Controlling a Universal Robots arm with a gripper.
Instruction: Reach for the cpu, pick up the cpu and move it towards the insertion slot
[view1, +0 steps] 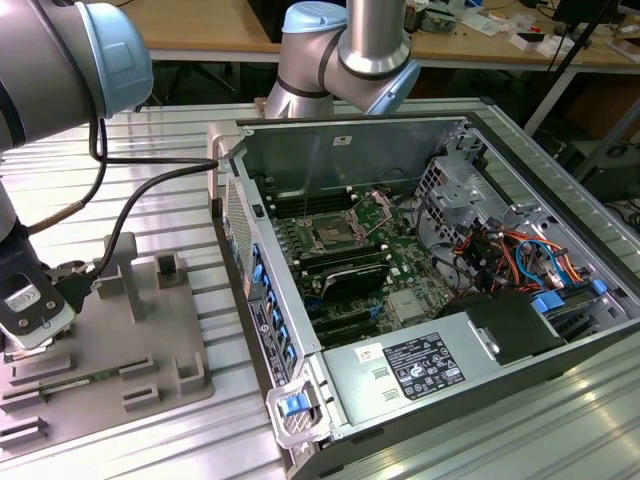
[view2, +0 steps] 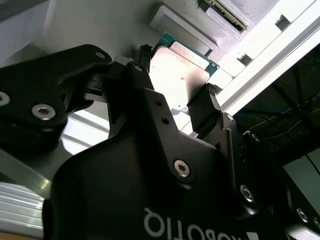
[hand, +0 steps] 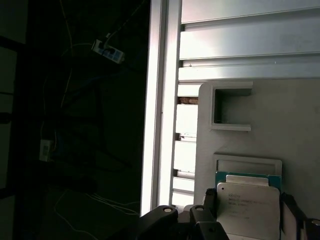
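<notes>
In both wrist views the cpu (view2: 175, 82) (hand: 247, 210), a silvery square plate with a thin green rim, lies between my two black fingers. One fingertip (view2: 144, 54) presses one edge and the other (view2: 207, 97) the opposite edge. My gripper (view2: 177, 74) (hand: 249, 200) is shut on it, just over the grey fixture plate (hand: 295, 125). In the exterior view the gripper (view1: 35, 320) hangs low over that plate (view1: 150, 340) at the exterior view's left and hides the cpu. The insertion slot (view1: 330, 237), a shiny metal frame with a dark centre, sits on the green board inside the open computer case.
The case's tall metal side wall (view1: 255, 290) stands between the fixture plate and the board. Raised blocks (view1: 168, 268) rise from the fixture. Black memory slots (view1: 345, 265), a drive cage (view1: 470, 190), cables (view1: 520, 255) and a power supply (view1: 420, 365) crowd the case.
</notes>
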